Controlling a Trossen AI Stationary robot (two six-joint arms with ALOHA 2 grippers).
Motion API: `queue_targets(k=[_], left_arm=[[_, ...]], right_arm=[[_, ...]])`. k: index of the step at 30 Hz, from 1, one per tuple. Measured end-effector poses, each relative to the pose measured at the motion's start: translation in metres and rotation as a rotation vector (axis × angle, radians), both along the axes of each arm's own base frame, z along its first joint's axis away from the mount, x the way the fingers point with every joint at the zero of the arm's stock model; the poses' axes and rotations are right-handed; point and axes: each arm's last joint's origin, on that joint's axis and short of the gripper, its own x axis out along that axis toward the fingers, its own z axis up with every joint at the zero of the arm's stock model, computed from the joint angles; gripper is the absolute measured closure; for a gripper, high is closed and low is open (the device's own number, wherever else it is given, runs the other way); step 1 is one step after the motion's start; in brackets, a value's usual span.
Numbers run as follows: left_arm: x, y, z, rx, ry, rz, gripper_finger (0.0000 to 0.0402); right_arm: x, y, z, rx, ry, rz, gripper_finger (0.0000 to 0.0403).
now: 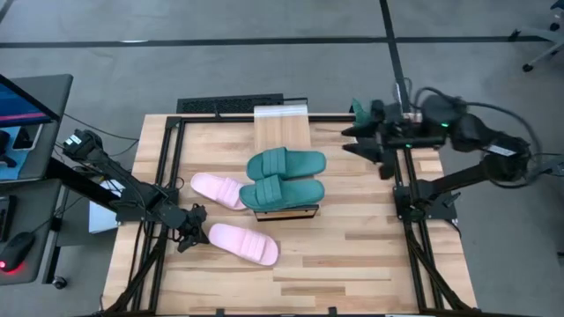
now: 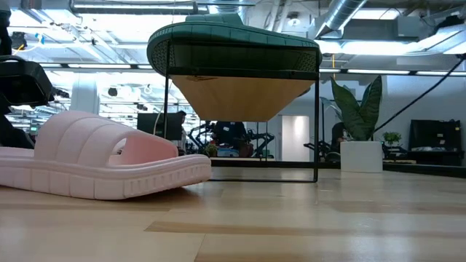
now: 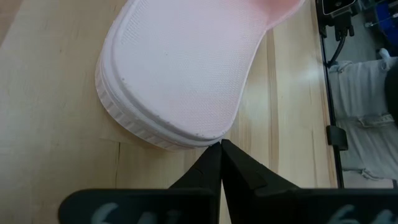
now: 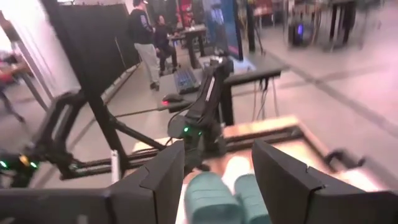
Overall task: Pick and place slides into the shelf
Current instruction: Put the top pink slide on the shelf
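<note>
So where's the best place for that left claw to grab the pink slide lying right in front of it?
Probably the heel edge of the pink slide. It lies flat, sole down, heel end nearest the left gripper, whose fingers are shut just short of it. Opening, then pinching that thick foam rim from the heel side, looks easiest.

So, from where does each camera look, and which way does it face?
High: above the table, looking straight down; both arms, shelf, green slides.
Low: at table height, looking level; pink slide near, no pincer shows.
Left wrist: on the left arm, facing the pink slide; left pincer shut.
Right wrist: on the right arm, facing across the table; right pincer open.
Shared: high and right wrist show the green slides.
</note>
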Motion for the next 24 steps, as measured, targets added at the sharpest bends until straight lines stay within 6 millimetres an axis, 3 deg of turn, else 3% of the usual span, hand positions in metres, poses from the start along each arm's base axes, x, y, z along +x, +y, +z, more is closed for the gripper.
queue_targets(k=[4, 8, 18, 24], left_arm=[[0.0, 0.0, 0.0, 0.0, 0.0, 0.0, 0.0401], [0.0, 0.0, 0.0, 0.0, 0.0, 0.0, 0.0401], [0.0, 0.0, 0.0, 0.0, 0.0, 0.0, 0.0401], [0.0, 0.0, 0.0, 0.0, 0.0, 0.0, 0.0401]], right_arm=[[-0.024, 0.01, 0.003, -0.14, -0.043, 0.005, 0.0226], [-0.049, 0.011, -0.008, -0.207, -0.069, 0.008, 0.0229], [-0.101, 0.005, -0.067, -0.175, -0.191, 0.036, 0.0237], [-0.11, 0.004, -0.104, -0.103, -0.204, 0.037, 0.0242]])
